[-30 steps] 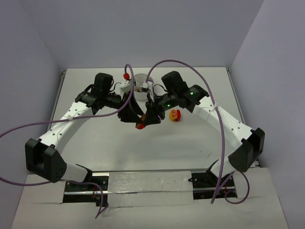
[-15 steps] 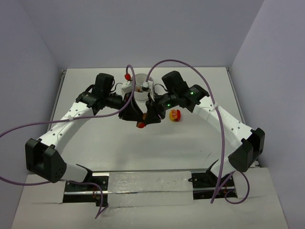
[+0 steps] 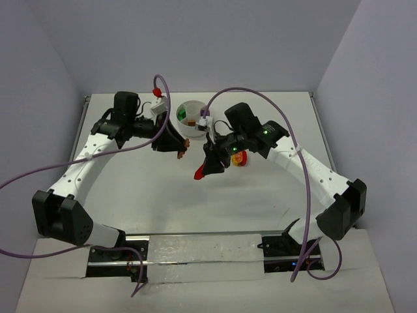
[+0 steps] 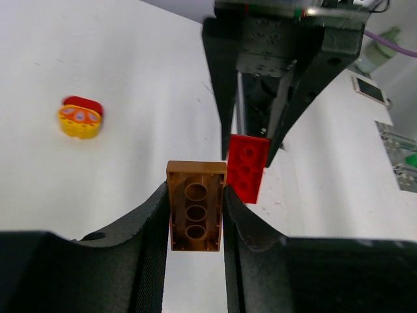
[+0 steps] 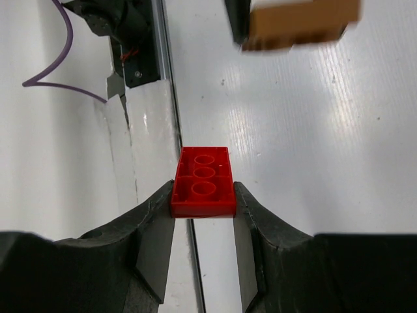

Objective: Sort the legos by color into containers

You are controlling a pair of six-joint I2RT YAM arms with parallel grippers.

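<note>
I've got an orange-brown brick, hollow underside showing, pinched in the left gripper's jaws. A red brick sits likewise in the right gripper's. A yellow-and-red piece lies on the tabletop at 4 o'clock from the white bowl. A green brick is in the bowl's 9 o'clock wedge.

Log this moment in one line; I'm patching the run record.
left pincer: shut on orange-brown brick | right pincer: shut on red brick | yellow-and-red piece: on table | white bowl: holds neither

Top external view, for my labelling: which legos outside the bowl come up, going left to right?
orange-brown brick → red brick → yellow-and-red lego
</note>
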